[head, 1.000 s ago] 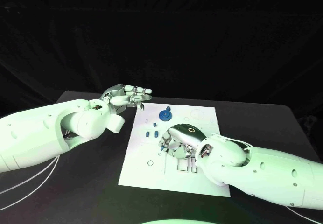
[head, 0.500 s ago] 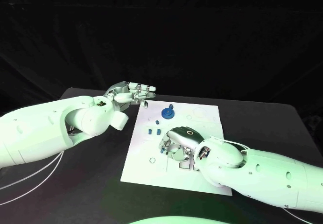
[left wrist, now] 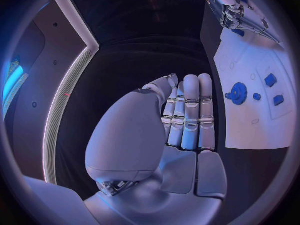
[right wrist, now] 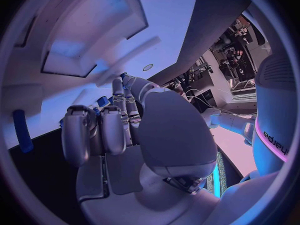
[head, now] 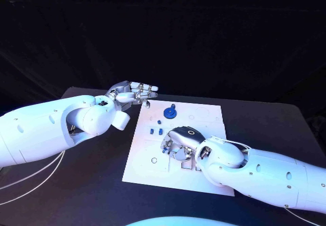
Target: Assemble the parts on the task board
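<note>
White task board lies flat in the middle of the black counter, its long side running away from the robot. Left hand hangs above the counter just off the board's far left corner, palm turned up and inward, fingers held straight and side by side in the left wrist view, thumb folded across in front of them; nothing sits in the palm, so the hand holds nothing. Right hand hovers over the middle of the board, back of the hand up, fingers curled toward the plate. A small blue part shows at the fingertips on the hand's left edge in the head view, and a blue sliver shows among the fingertips in the right wrist view; whether the fingers actually pinch it or only rest beside it cannot be told. On the far half of the board stands a round blue gear-like part with a small blue peg just beyond it. Nearer the robot, along the board's left side, three small blue parts lie close together, apart from the right hand. Recessed slots and small holes mark the board's near half beside and under the right hand.
</note>
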Action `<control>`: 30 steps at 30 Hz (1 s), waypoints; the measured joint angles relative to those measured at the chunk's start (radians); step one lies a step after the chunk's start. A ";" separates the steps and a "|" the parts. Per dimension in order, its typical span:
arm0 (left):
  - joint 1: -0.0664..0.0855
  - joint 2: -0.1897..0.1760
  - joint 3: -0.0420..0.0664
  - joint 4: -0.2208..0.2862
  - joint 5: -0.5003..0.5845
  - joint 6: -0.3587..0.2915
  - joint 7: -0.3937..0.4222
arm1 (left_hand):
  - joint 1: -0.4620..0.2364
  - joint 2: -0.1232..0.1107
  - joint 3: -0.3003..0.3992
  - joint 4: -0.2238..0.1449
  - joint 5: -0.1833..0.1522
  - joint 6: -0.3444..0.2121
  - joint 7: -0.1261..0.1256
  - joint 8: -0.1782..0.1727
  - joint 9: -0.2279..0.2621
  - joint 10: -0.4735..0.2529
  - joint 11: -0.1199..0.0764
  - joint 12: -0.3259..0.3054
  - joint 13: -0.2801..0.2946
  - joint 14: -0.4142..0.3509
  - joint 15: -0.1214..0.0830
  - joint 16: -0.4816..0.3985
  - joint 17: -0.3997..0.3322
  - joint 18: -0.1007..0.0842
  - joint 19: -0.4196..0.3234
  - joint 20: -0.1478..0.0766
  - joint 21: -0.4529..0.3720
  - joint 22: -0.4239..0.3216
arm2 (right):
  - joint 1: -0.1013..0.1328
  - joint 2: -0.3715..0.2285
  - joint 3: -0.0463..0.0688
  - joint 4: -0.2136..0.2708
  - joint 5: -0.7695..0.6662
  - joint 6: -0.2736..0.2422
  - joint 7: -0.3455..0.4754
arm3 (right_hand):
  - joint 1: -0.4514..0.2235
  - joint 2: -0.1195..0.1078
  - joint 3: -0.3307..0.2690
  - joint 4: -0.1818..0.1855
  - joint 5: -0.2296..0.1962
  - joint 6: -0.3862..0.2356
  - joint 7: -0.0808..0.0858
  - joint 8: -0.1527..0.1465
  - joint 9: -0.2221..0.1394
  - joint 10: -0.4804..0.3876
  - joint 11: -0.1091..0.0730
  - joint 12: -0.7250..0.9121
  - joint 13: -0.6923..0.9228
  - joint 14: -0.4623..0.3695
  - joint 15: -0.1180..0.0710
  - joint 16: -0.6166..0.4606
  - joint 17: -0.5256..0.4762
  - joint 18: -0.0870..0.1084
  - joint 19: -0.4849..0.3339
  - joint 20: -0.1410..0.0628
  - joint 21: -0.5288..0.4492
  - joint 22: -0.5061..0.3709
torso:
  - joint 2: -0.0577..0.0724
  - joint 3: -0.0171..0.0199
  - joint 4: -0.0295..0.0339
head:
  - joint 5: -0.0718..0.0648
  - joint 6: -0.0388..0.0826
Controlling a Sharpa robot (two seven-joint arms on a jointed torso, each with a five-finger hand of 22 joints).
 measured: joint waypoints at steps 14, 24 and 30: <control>0.000 0.000 0.000 0.000 0.000 0.005 -0.007 | 0.000 0.000 0.000 0.000 0.000 -0.003 0.003 0.000 0.000 -0.002 0.002 0.000 0.000 0.000 0.000 -0.003 -0.001 0.000 0.000 0.000 0.000 0.000 | 0.000 0.015 -0.001 0.000 -0.039 0.037 -0.018 | -0.047 -0.017 -0.008 0.008 0.018 -0.015 0.015 -0.004 -0.001 -0.029 0.006 -0.029 -0.003 0.000 0.000 0.000 -0.010 0.000 0.000 0.000 -0.010 0.001 | -0.001 0.0002 0.0005 | 0.000 0.000; 0.000 0.000 0.000 -0.001 0.000 0.007 -0.013 | 0.000 0.000 -0.003 -0.003 0.000 -0.003 0.003 0.000 0.000 -0.002 0.002 0.000 0.000 0.000 0.000 -0.004 -0.001 -0.001 0.000 0.000 -0.004 -0.001 | -0.001 0.008 -0.003 0.005 -0.049 0.034 -0.021 | -0.083 -0.045 -0.034 0.007 0.023 -0.077 0.041 -0.037 -0.018 -0.128 0.037 -0.068 -0.036 -0.001 0.023 -0.021 -0.047 0.001 -0.015 0.026 -0.081 0.001 | -0.001 0.0003 0.0005 | -0.001 0.003; 0.000 0.000 0.000 -0.003 0.000 0.009 -0.016 | 0.000 0.000 -0.003 -0.003 0.000 -0.003 0.003 -0.004 -0.002 -0.002 0.002 0.000 0.000 -0.003 0.003 -0.004 -0.002 -0.001 -0.004 0.004 -0.004 -0.002 | -0.003 -0.023 -0.005 0.025 -0.054 0.015 -0.030 | -0.088 -0.051 -0.040 0.002 0.023 -0.086 0.039 -0.036 -0.022 -0.143 0.039 -0.065 -0.035 -0.002 0.024 -0.023 -0.054 0.001 -0.018 0.029 -0.096 0.001 | -0.001 0.0010 0.0003 | -0.003 0.008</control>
